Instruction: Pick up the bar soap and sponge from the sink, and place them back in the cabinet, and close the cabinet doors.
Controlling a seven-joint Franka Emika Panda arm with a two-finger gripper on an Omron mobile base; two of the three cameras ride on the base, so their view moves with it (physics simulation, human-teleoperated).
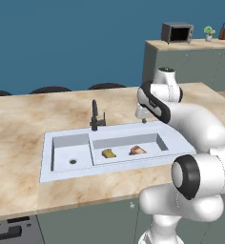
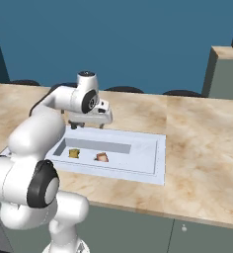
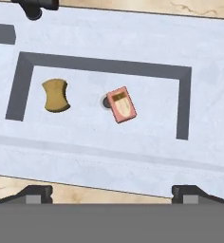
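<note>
The pale double-basin sink is set in a marble counter. In its longer basin lie the mustard sponge and, to its right, the pinkish-red bar soap, a small gap between them. My gripper hangs open above the sink's front part, pointing down, well above both blocks and holding nothing. The cabinet and the cabinet doors are partly in view below the counter.
A thin black faucet rises behind the basins. The small basin has a drain. A far counter carries a microwave, a plant and a knife block. Dark stool tops line the counter's far edge.
</note>
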